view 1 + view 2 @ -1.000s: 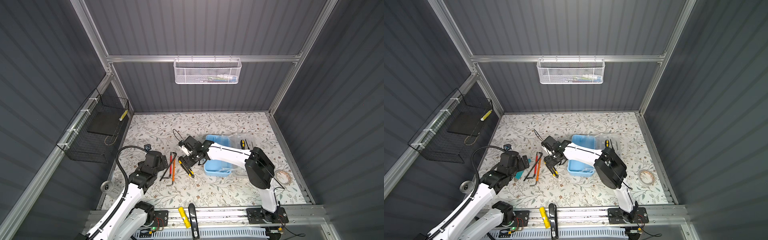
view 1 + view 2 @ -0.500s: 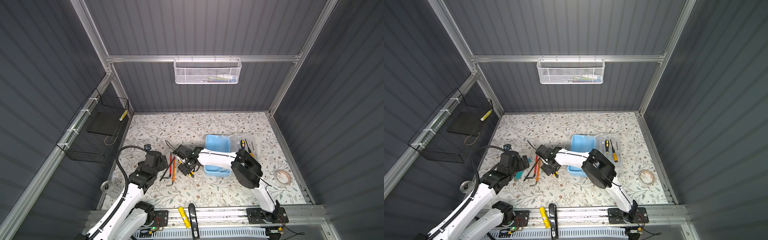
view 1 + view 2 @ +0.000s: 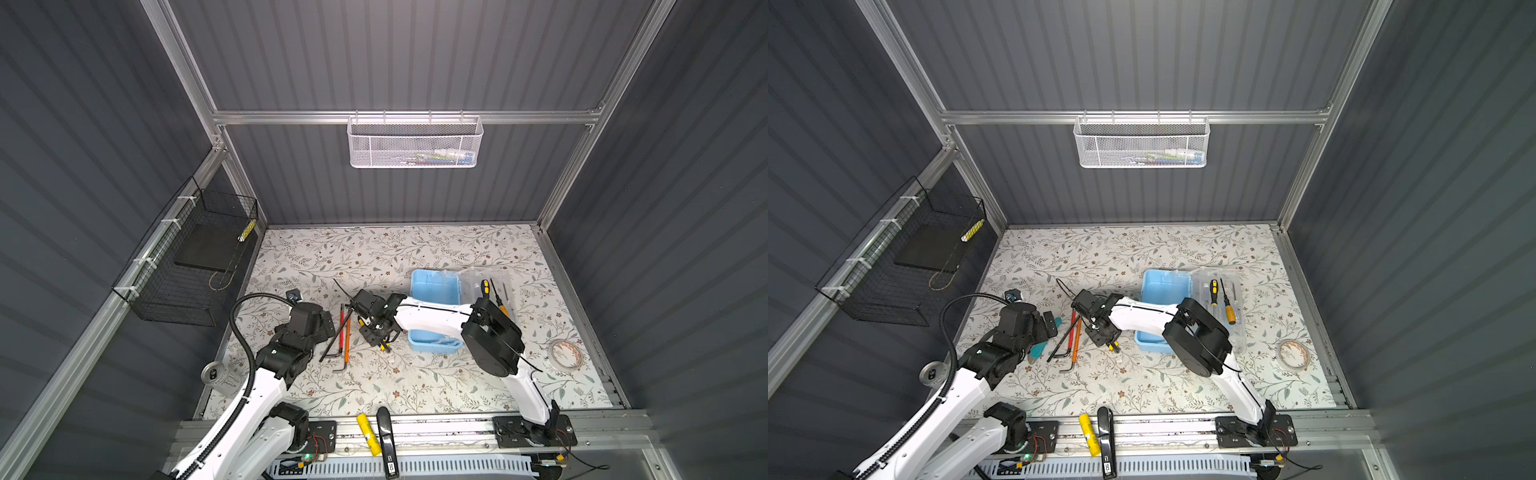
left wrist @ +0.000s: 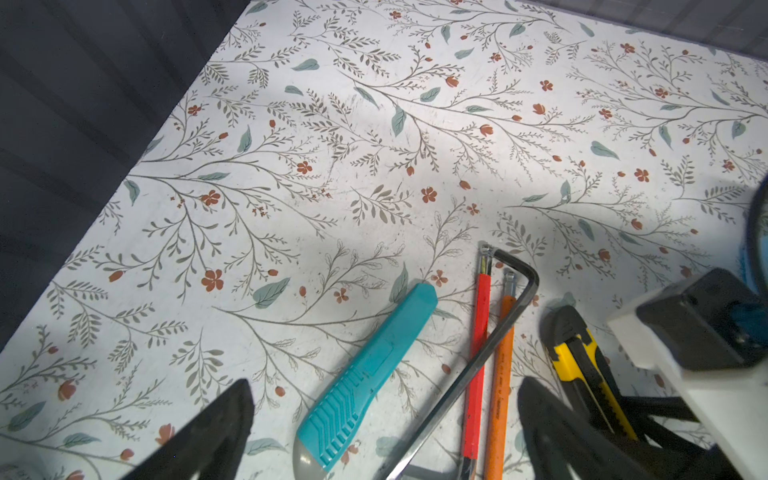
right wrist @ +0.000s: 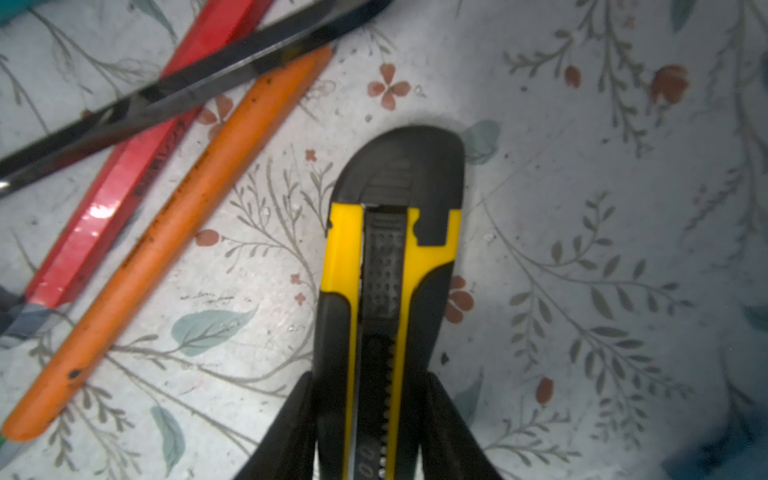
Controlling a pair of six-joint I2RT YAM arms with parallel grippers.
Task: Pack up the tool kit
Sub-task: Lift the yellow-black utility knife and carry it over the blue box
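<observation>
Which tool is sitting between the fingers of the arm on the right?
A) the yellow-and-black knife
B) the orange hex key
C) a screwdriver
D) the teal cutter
A: in the right wrist view the yellow-black knife lies between the black fingers of the right gripper, which sit against its two sides, while the orange hex key lies apart beside it.
</observation>
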